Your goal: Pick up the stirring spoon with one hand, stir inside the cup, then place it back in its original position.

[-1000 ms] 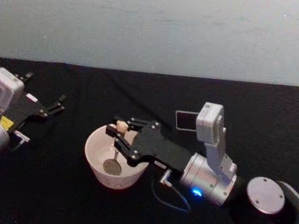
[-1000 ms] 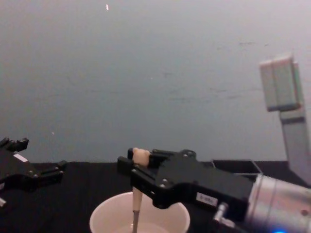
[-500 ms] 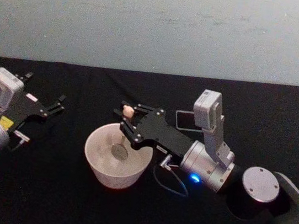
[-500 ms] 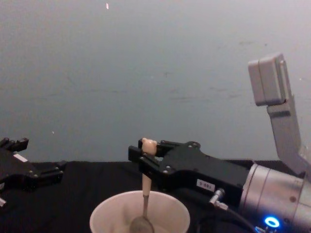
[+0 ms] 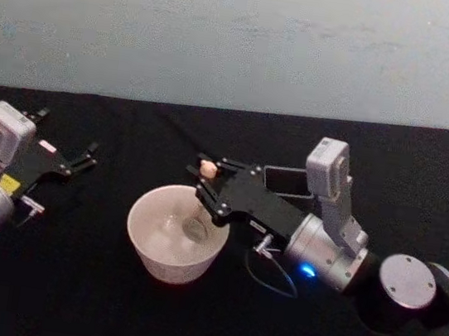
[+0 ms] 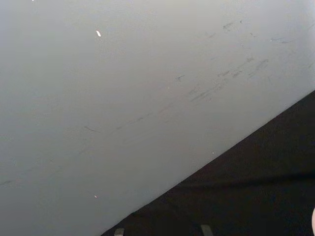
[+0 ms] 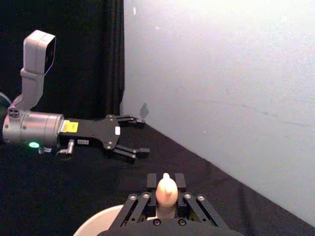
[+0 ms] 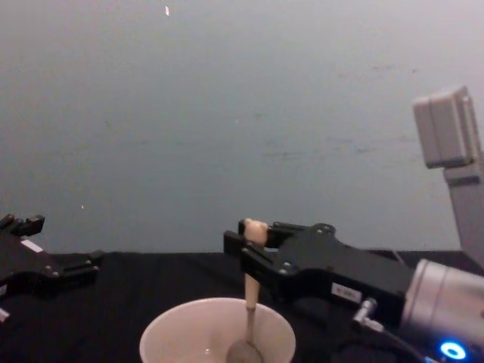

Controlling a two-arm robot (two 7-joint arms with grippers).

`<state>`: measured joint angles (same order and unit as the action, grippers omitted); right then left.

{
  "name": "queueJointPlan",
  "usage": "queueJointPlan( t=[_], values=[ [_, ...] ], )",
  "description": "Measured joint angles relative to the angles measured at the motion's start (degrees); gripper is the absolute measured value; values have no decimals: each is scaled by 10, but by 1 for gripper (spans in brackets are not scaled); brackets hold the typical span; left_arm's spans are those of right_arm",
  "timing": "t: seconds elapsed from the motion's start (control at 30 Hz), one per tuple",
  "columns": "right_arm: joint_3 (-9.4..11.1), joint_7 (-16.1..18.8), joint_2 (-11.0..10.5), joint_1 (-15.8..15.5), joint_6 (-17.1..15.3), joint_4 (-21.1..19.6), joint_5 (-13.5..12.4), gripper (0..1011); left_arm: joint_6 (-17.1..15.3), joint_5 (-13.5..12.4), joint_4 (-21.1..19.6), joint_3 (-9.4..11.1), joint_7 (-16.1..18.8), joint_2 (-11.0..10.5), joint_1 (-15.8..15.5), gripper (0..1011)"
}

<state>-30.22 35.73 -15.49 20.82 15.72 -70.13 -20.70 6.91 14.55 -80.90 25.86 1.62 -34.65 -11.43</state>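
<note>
The stirring spoon (image 5: 200, 202) stands nearly upright in the cream-white cup (image 5: 141, 216), its metal bowl down near the cup's right inner side. My right gripper (image 5: 206, 178) is shut on the beige handle just under the tiny bear head. From the chest, the spoon (image 8: 249, 302) drops from the right gripper (image 8: 248, 240) into the cup (image 8: 162, 336). In the right wrist view the bear head of the spoon (image 7: 166, 191) pokes up between the closed fingers. The dark grey square holder (image 5: 285, 180) stands just behind the right gripper. My left gripper (image 5: 84, 157) is open, parked at the left.
The black table (image 5: 89, 299) ends at a pale wall behind. My right arm's wrist camera block (image 5: 327, 167) rises above the holder, and a loose cable (image 5: 263, 278) loops beside the cup. The left gripper (image 7: 132, 137) hangs well left of the cup.
My right gripper has swung rightward with the spoon, carrying the spoon's bowl from the cup's middle toward its right side. The left arm has stayed still.
</note>
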Motion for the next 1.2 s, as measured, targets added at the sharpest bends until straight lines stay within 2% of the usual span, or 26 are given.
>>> queueJointPlan(
  t=[0.33,0.53,0.8,1.0,1.2],
  values=[
    [1,22,-30,-38,-17,-58,-22,211,0,0,0,0,0,0,0,1001],
    [-9,28,-31,-45,-20,-70,-29,211,0,0,0,0,0,0,0,1001],
    [-22,15,0,-24,-16,-36,-23,211,0,0,0,0,0,0,0,1001],
    [-19,-2,22,1,-5,4,-11,211,0,0,0,0,0,0,0,1001],
    [-11,-10,28,9,-1,21,-6,211,0,0,0,0,0,0,0,1001]
  ],
)
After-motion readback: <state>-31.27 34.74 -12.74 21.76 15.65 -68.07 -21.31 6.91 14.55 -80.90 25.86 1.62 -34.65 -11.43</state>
